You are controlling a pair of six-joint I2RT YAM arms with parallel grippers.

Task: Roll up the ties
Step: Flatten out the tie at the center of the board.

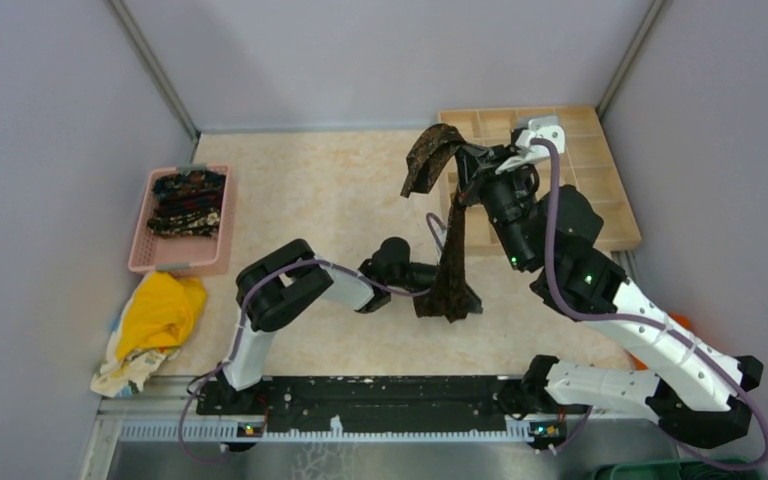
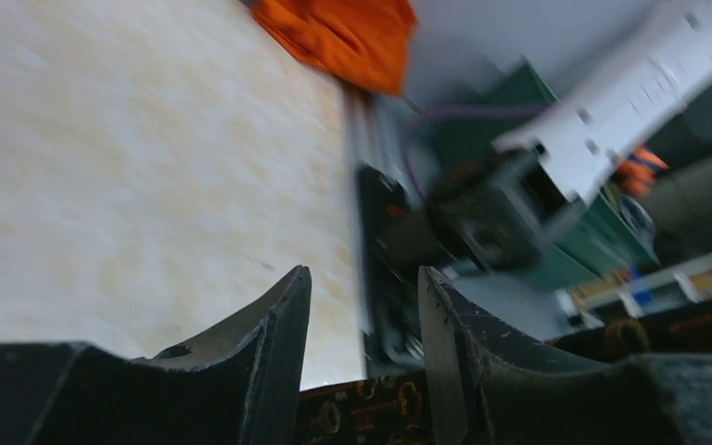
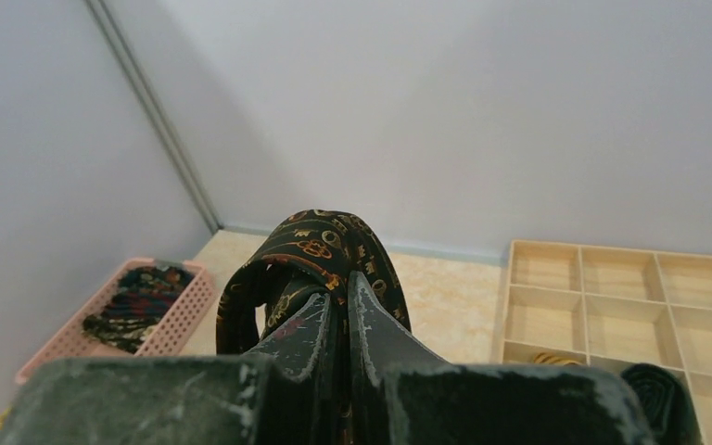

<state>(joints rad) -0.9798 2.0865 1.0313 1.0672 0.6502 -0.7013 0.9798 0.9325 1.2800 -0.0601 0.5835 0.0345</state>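
A dark tie [image 1: 450,250] with a gold key pattern hangs from my right gripper [image 1: 468,165], which is raised over the table's back right. The right gripper [image 3: 338,297] is shut on the tie [image 3: 320,246], whose top loops over the fingertips. The tie's lower end hangs above the table at my left gripper [image 1: 432,288]. In the left wrist view the left gripper [image 2: 364,287] stands open, and a strip of the tie [image 2: 371,413] lies deep between the fingers without being pinched. More ties [image 1: 188,203] lie in a pink basket [image 1: 145,235].
A wooden compartment tray [image 1: 600,180] sits at the back right, with a tan-gold roll [image 3: 556,358] and a dark roll [image 3: 658,394] in it. A yellow cloth [image 1: 160,312] lies at the front left. An orange cloth [image 2: 343,37] lies off the table's right edge.
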